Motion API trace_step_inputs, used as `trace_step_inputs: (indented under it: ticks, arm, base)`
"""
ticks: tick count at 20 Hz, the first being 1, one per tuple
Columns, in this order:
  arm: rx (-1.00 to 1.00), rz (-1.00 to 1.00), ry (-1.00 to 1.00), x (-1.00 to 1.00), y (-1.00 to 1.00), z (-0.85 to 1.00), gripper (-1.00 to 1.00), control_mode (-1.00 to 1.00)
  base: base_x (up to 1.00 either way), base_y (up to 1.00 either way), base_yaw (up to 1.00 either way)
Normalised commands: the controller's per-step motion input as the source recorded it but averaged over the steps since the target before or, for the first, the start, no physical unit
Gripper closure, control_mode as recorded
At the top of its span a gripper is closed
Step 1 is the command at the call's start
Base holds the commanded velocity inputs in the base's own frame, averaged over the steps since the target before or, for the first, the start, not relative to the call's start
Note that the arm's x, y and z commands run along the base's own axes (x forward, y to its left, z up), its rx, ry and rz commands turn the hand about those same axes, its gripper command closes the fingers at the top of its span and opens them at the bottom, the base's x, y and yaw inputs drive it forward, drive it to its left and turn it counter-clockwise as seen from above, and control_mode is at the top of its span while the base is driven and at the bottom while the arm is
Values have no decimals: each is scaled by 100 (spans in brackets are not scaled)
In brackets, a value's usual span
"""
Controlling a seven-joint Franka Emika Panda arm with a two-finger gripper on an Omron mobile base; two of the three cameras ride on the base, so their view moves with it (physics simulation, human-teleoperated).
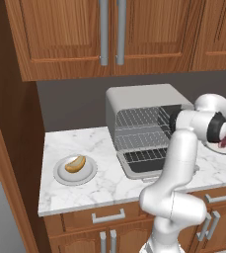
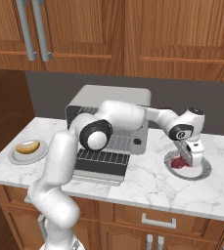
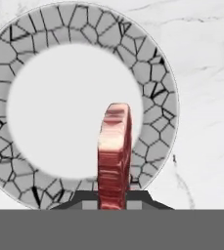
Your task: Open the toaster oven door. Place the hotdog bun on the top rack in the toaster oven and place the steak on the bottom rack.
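The claw (image 2: 187,161) is clenched edge-on across the steak (image 3: 114,154), above its plate (image 3: 155,93) at the surface's right end; the slab looks limp and slick, so hold it mid-slab.

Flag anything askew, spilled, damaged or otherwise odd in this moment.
Only the steak stands out: it stands on edge between the end effector fingers over its plate, not lying flat. The bun sits neatly on its own plate; the oven door lies open.
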Motion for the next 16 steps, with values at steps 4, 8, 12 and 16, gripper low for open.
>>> trace_step_inputs:
  ticks: [4, 8, 12, 16]
  arm:
    - [-1, -3, -7, -35, 37, 28, 100, -100]
    - [-4, -5, -1, -24, 46, 25, 100, -100]
    - [-9, -7, -1, -13, 52, 24, 100, -100]
    - [-12, -10, 0, -9, 59, 23, 100, -100]
  base:
    - [0, 0, 0]
    - [0, 0, 0]
    - [0, 0, 0]
    - [0, 0, 0]
